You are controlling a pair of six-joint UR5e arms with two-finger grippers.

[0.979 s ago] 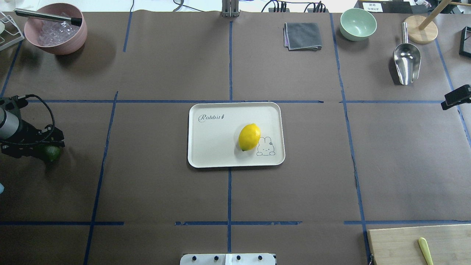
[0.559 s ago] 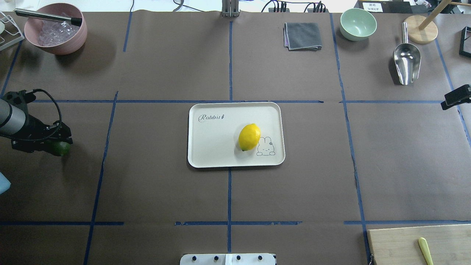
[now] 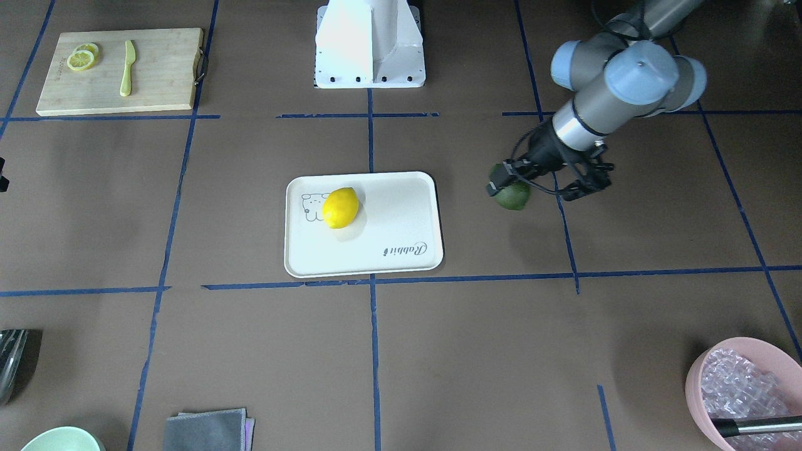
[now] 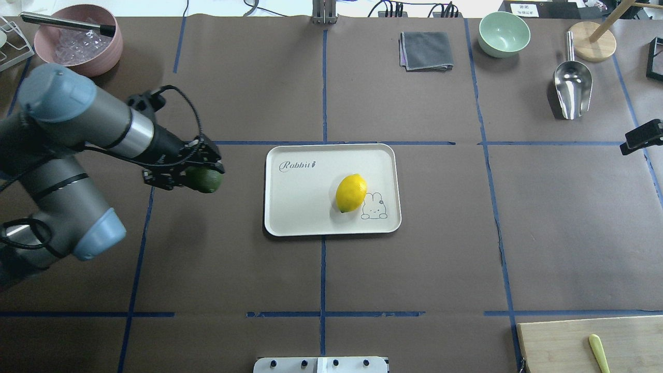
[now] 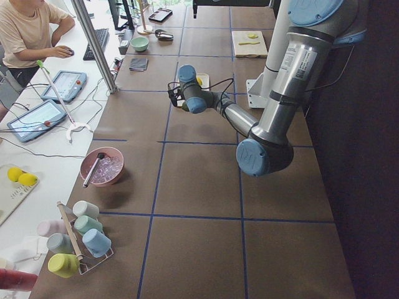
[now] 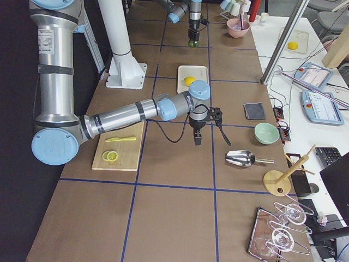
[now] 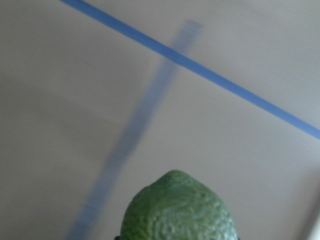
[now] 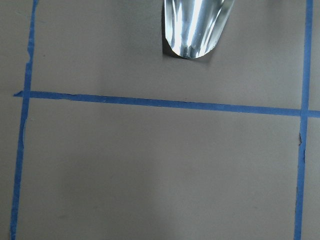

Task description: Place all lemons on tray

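Two lemons: yellow lemon (image 4: 351, 192) lay on the tray (image 4: 295, 207), right beside the rabbit drawing. Green lemon (image 4: 206, 180) was off the tray, held up over the table (image 4: 414, 269) near the tray's short edge on the robot's left. L gripper (image 4: 201, 173) had its jaws closed on the green lemon. R gripper (image 4: 641, 137) hung near the metal scoop (image 4: 572, 88); couldn't tell its jaw state.

Both arms are round grey tubes jointed with pale blue caps. The left arm (image 4: 98, 122) has a bright silver band before its black wrist and black claw (image 4: 203, 173). A thin black cable (image 4: 196, 116) loops alongside the wrist. The right arm (image 6: 117, 117) carries a white printed label (image 6: 44, 38). The white base (image 3: 369, 44) shows a row of dark screws (image 3: 358, 79).
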